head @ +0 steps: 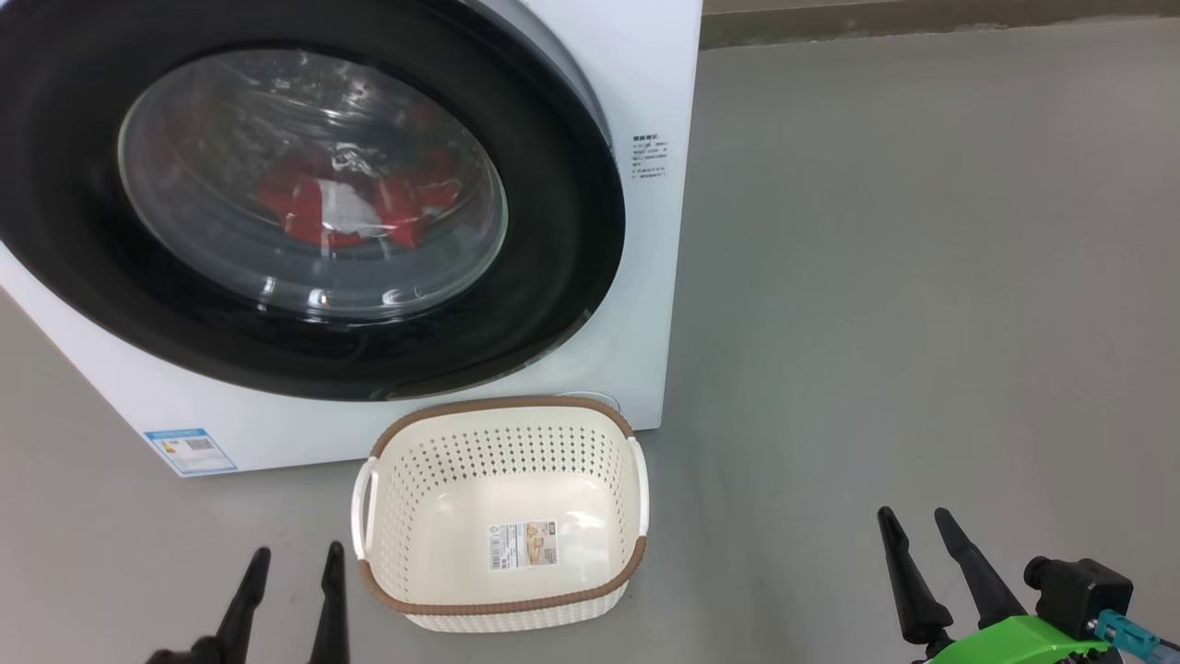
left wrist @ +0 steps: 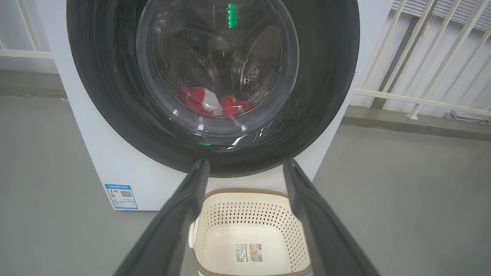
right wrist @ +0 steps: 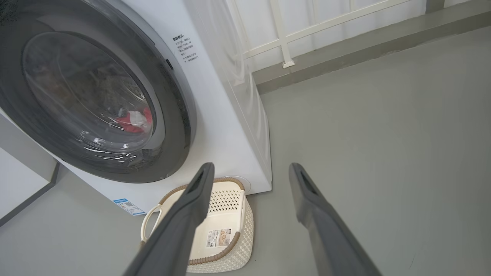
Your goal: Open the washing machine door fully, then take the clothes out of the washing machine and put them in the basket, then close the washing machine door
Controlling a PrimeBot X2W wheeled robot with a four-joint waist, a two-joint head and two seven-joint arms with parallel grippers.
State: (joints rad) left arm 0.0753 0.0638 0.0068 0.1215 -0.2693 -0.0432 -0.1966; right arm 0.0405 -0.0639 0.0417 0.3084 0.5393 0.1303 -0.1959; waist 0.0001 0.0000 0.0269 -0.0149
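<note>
The white washing machine (head: 636, 74) stands ahead on the left with its round black-rimmed door (head: 553, 277) shut flat against its front. Through the glass I see the red and white clothes (head: 341, 207) lying low in the drum, also clothes (left wrist: 213, 103) in the left wrist view. The empty cream basket (head: 502, 433) sits on the floor just below the door, basket (right wrist: 230, 199) in the right wrist view. My left gripper (head: 295, 558) is open, low and left of the basket. My right gripper (head: 917, 521) is open, well right of it, over bare floor.
Grey floor (head: 922, 277) stretches to the right of the machine. A white railing (left wrist: 422, 76) and a low kerb (right wrist: 364, 46) run behind it. A blue label (head: 189, 450) sits at the machine's lower left corner.
</note>
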